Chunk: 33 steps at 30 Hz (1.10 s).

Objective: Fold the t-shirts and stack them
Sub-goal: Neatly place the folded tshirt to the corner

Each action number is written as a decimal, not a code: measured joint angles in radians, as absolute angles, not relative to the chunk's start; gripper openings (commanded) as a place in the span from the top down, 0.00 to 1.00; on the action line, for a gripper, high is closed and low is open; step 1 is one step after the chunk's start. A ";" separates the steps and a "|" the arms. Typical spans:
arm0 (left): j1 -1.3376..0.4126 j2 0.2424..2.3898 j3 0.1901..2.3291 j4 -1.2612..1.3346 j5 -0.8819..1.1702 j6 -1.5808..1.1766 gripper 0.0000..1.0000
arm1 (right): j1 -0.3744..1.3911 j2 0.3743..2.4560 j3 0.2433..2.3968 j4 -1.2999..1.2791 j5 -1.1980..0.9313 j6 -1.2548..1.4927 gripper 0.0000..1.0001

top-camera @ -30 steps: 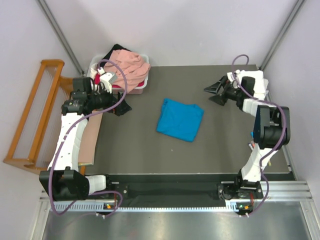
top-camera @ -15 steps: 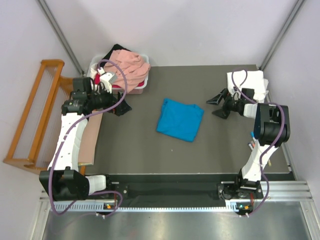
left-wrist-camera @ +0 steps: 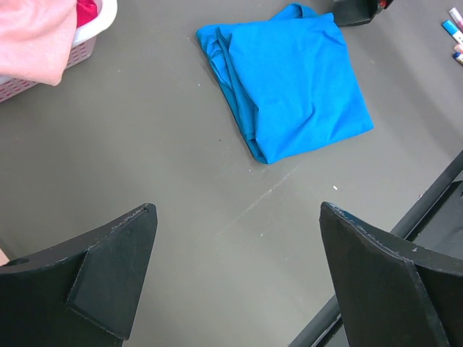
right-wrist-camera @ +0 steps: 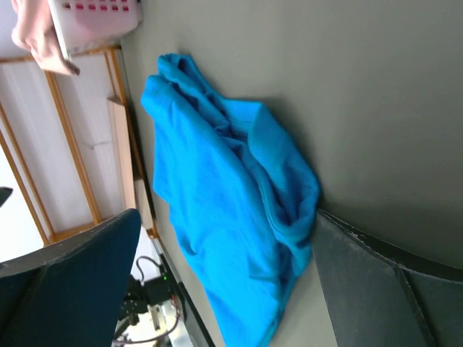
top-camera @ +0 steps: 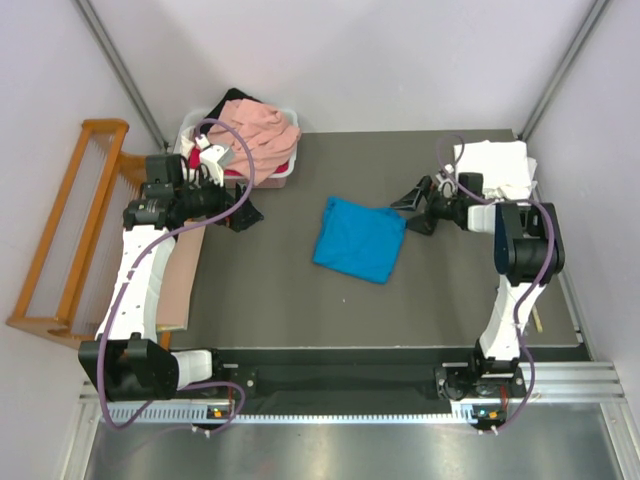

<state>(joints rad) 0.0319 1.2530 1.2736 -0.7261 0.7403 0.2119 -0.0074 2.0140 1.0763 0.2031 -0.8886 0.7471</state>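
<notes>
Bright blue folded cloth t-shirt (top-camera: 360, 240) lies mid-table on the dark grey tabletop (top-camera: 300, 300). Right gripper (top-camera: 406, 213) sits low at the shirt's right edge, fingers spread wide, holding nothing. Left gripper (top-camera: 247, 207) is also wide and empty, beside the white plastic tub (top-camera: 272, 173) heaped with a salmon-pink t-shirt (top-camera: 262, 130). Folded white t-shirt (top-camera: 495, 160) lies at the far right corner.

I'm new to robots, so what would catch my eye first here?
The bright blue tee lies folded in the middle of the dark table. The right gripper stands open just beside it. At the far left corner, a white tub overflows with a pink tee.
</notes>
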 measured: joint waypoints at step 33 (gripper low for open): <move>0.032 1.253 1.308 -0.727 0.735 0.213 0.01 | 0.235 2.048 1.015 0.398 -0.878 0.830 0.53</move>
